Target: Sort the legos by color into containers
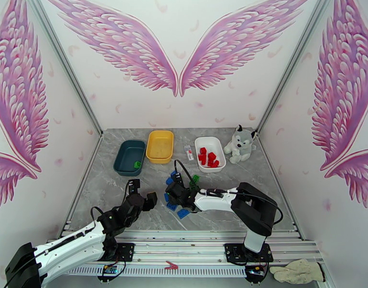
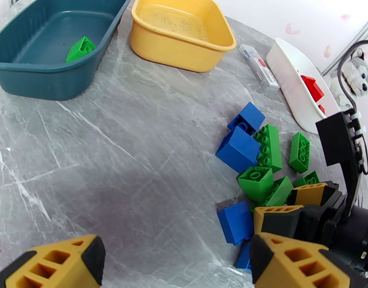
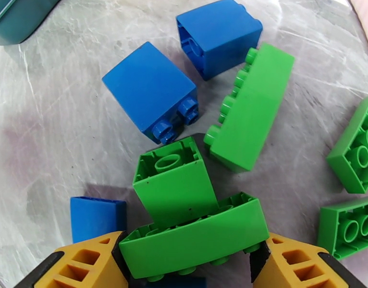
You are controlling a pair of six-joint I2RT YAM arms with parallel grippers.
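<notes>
My right gripper is shut on an oblong green lego, one yellow finger at each end, low over the pile. Against that lego leans a square green one. Blue legos and more green ones lie around them on the table. My left gripper hangs open over bare table, left of the pile. The dark teal tray holds one green lego. Beside it the yellow tray has no bricks in it. Red legos lie in the white tray.
A plush husky sits right of the white tray. A small white-and-red tube lies between the yellow and white trays. Walls close in the table on three sides. A glove lies off the table's near right corner.
</notes>
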